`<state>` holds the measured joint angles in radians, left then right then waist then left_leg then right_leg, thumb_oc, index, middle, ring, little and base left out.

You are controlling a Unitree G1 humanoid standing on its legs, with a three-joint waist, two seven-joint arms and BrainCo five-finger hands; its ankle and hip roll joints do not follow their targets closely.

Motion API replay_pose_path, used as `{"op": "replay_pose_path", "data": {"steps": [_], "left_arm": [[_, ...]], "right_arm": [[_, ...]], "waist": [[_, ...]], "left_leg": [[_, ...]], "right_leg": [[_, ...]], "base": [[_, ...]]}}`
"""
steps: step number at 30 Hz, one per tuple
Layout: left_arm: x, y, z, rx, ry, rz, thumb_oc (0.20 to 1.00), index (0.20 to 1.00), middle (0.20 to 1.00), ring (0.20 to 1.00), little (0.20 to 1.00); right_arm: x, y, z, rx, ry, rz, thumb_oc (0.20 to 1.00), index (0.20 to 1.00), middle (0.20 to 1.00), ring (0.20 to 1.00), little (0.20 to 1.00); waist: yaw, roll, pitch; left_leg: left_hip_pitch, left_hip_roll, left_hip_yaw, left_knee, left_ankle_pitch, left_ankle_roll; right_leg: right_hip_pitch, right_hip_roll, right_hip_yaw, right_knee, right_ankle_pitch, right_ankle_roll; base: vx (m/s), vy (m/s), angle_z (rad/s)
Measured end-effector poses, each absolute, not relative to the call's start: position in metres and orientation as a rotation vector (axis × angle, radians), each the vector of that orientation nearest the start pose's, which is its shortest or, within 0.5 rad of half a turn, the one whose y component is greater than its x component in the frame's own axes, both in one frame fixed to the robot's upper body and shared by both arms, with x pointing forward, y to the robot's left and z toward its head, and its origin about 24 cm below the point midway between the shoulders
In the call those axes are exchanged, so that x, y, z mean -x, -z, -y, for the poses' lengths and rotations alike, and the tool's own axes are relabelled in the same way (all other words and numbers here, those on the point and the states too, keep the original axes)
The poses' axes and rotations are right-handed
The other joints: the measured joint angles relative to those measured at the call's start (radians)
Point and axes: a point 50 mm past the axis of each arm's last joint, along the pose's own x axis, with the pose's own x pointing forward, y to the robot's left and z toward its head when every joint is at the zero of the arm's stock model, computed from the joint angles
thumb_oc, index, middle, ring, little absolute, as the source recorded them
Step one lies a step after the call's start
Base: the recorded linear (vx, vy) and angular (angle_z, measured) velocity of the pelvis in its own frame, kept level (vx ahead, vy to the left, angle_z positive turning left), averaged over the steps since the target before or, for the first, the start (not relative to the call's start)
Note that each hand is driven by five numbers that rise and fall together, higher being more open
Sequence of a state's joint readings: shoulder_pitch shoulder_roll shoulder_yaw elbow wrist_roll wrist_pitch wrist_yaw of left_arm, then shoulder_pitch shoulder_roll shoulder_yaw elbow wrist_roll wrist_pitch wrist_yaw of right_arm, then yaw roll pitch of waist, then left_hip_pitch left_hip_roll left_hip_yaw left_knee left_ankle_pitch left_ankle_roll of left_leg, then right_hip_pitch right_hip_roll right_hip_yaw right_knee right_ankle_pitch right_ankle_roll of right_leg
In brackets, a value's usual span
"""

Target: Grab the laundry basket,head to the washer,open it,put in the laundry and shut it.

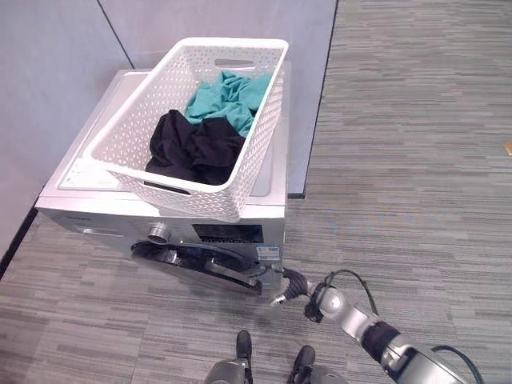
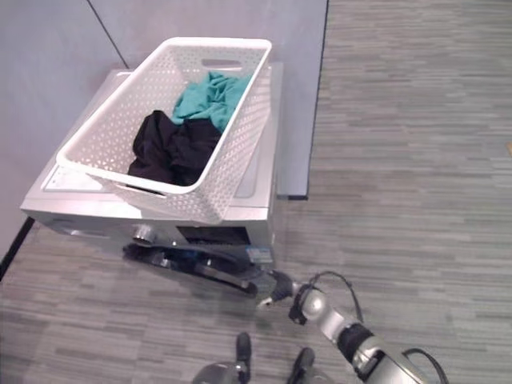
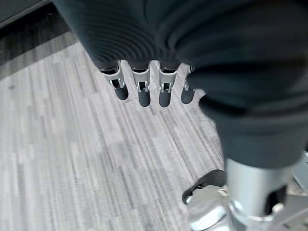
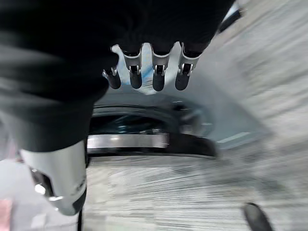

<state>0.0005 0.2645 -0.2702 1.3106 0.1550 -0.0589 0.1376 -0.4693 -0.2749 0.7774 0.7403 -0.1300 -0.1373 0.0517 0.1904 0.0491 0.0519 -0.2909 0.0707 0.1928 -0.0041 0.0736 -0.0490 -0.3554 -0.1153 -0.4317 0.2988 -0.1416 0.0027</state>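
Note:
A white perforated laundry basket (image 1: 264, 104) sits on top of the silver washer (image 1: 272, 172). In it lie a teal cloth (image 1: 232, 96) and a black cloth (image 1: 196, 148). The washer's dark round door (image 1: 200, 260) is on its front face, and its right edge stands a little out from the front. My right hand (image 1: 292, 286) is at that right edge, well above the floor. In the right wrist view its fingers (image 4: 156, 72) hang straight before the door's silver-banded ring (image 4: 127, 140), holding nothing. My left hand (image 3: 144, 82) hangs open over bare floor.
The washer stands against a grey partition wall (image 1: 240, 20) whose panel ends just right of the machine. Striped grey floor (image 1: 416, 160) spreads wide to the right and in front. A small tan object (image 1: 507, 147) lies at the far right edge.

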Motion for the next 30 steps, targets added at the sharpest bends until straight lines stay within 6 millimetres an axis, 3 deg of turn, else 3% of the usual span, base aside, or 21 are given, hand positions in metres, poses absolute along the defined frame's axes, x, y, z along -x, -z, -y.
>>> {"op": "replay_pose_path", "data": {"steps": [5,7,11,19,25,27,30], "left_arm": [[-0.1,0.157,-0.239,-0.608,0.039,-1.15,1.0,1.0,1.0,1.0,1.0],[-0.104,0.156,-0.239,-0.594,0.015,-1.132,1.0,1.0,1.0,1.0,1.0],[-0.119,0.152,-0.237,-0.606,0.009,-1.079,1.0,1.0,1.0,1.0,1.0],[-0.131,0.15,-0.227,-0.645,0.073,-1.033,1.0,1.0,1.0,1.0,1.0],[-0.142,0.147,-0.225,-0.638,0.053,-1.004,1.0,1.0,1.0,1.0,1.0],[-0.147,0.145,-0.225,-0.642,0.043,-0.991,1.0,1.0,1.0,1.0,1.0],[-0.157,0.141,-0.223,-0.642,0.031,-0.949,1.0,1.0,1.0,1.0,1.0]], "right_arm": [[-0.302,0.02,0.064,0.822,-0.706,-0.169,1.0,1.0,1.0,1.0,1.0],[-0.307,0.023,0.066,0.876,-0.677,-0.193,1.0,1.0,1.0,1.0,1.0],[-0.324,0.027,0.089,1.064,-0.568,-0.263,1.0,1.0,1.0,1.0,1.0],[-0.335,0.024,0.108,1.159,-0.434,-0.334,1.0,1.0,1.0,1.0,1.0],[-0.335,0.02,0.093,1.136,-0.457,-0.312,1.0,1.0,1.0,1.0,1.0],[-0.326,0.02,0.07,1.103,-0.505,-0.254,1.0,1.0,1.0,1.0,1.0],[-0.309,0.028,0.053,1.02,-0.598,-0.254,1.0,1.0,1.0,1.0,1.0]], "waist": [[0.041,-0.024,0.039],[0.058,-0.029,0.043],[0.099,-0.032,0.078],[0.154,-0.036,0.114],[0.154,-0.039,0.127],[0.146,-0.041,0.126],[0.146,-0.042,0.125]], "left_leg": [[-0.033,-0.009,-0.045,0.0,0.01,0.008],[-0.057,-0.012,-0.06,-0.003,0.011,0.007],[-0.091,-0.012,-0.096,0.001,0.021,0.0],[-0.169,-0.012,-0.152,-0.001,0.042,-0.007],[-0.166,-0.018,-0.158,-0.003,0.045,-0.006],[-0.163,-0.015,-0.154,-0.004,0.045,-0.006],[-0.161,-0.009,-0.152,-0.002,0.046,-0.008]], "right_leg": [[-0.014,-0.008,-0.019,0.0,-0.002,-0.003],[-0.028,-0.009,-0.02,0.001,-0.008,0.0],[-0.049,-0.012,-0.049,0.006,-0.017,0.004],[-0.102,-0.012,-0.09,0.021,-0.032,-0.012],[-0.1,-0.012,-0.096,0.025,-0.039,-0.016],[-0.099,-0.009,-0.094,0.024,-0.04,-0.017],[-0.097,-0.001,-0.09,0.023,-0.042,-0.021]], "base": [[0.01,0.035,0.27],[0.03,0.021,0.16],[-0.01,0.001,0.26],[0.02,0.006,0.19],[0.02,0.01,0.03],[0.01,-0.008,-0.05],[0.02,-0.05,-0.06]]}}
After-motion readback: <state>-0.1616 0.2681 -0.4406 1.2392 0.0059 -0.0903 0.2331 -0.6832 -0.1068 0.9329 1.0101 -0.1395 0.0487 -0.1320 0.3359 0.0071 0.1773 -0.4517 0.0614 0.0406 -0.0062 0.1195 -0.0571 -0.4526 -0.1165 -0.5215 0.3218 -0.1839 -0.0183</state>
